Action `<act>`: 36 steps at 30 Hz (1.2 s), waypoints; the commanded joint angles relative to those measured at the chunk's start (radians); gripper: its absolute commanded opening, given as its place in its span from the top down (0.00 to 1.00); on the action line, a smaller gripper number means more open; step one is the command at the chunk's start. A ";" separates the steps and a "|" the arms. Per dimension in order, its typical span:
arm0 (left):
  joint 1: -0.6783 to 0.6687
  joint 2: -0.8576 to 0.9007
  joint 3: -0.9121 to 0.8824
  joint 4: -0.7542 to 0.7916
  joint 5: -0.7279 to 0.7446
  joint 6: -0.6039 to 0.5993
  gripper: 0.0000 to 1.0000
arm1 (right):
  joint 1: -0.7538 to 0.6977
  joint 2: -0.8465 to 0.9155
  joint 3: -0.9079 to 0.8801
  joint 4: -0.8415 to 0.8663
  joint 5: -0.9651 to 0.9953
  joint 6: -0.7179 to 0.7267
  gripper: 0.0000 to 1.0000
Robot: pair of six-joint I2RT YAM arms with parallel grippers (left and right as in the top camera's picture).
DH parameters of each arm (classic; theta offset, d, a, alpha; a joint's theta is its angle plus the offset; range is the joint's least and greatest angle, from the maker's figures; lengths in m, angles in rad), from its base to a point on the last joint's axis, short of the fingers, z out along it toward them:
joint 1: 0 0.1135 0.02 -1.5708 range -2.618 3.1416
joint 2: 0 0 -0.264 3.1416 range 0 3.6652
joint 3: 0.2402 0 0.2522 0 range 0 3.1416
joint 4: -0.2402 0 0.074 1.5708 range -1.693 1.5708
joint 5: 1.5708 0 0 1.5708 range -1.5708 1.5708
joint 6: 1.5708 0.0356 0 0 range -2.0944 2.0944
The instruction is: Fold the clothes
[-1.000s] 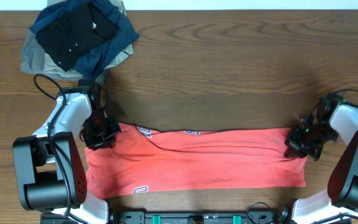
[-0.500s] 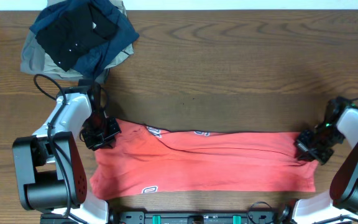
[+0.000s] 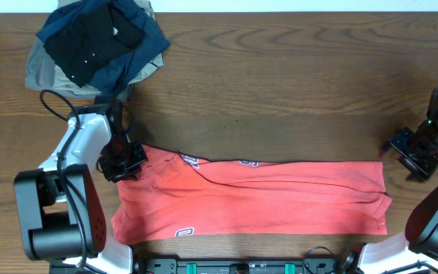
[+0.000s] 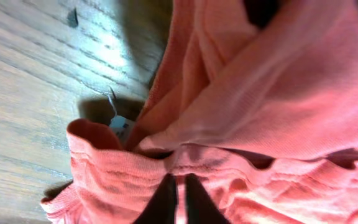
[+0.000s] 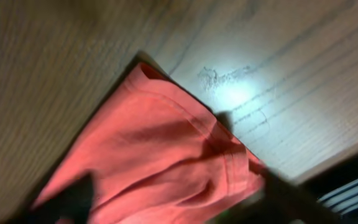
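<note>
The clothes (image 3: 257, 198), a coral-red T-shirt, lie as a long folded band along the table's front edge, with white lettering showing at its far edge. My left gripper (image 3: 124, 161) sits on the band's far left corner. In the left wrist view its two dark fingers (image 4: 166, 200) stand close together with a thin strip of red cloth (image 4: 260, 93) pinched between them. My right gripper (image 3: 411, 152) is off the band's right end, a little beyond and apart from it. In the right wrist view it (image 5: 179, 191) stands wide open above the shirt's hemmed corner (image 5: 166, 155), holding nothing.
A heap of black, navy and khaki garments (image 3: 97, 42) lies at the back left corner. A black cable (image 3: 52, 103) loops beside the left arm. Bare brown table (image 3: 280, 84) stretches behind the shirt. The arm bases (image 3: 59, 221) stand at the front corners.
My right gripper opened, let go of the shirt's right end and moved away to the right and back. The band slid right and now lies flatter. The left gripper stayed put.
</note>
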 commanded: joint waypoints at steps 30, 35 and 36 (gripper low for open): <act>0.002 -0.022 0.023 0.035 -0.009 0.005 0.02 | -0.066 -0.004 -0.488 0.376 -0.111 -0.100 0.01; 0.002 -0.022 0.023 0.036 -0.009 0.005 0.02 | -0.066 -0.004 -0.488 0.410 -0.111 -0.101 0.24; 0.002 -0.022 0.023 0.036 -0.009 0.005 0.02 | -0.066 -0.004 -0.488 0.416 -0.111 -0.100 0.46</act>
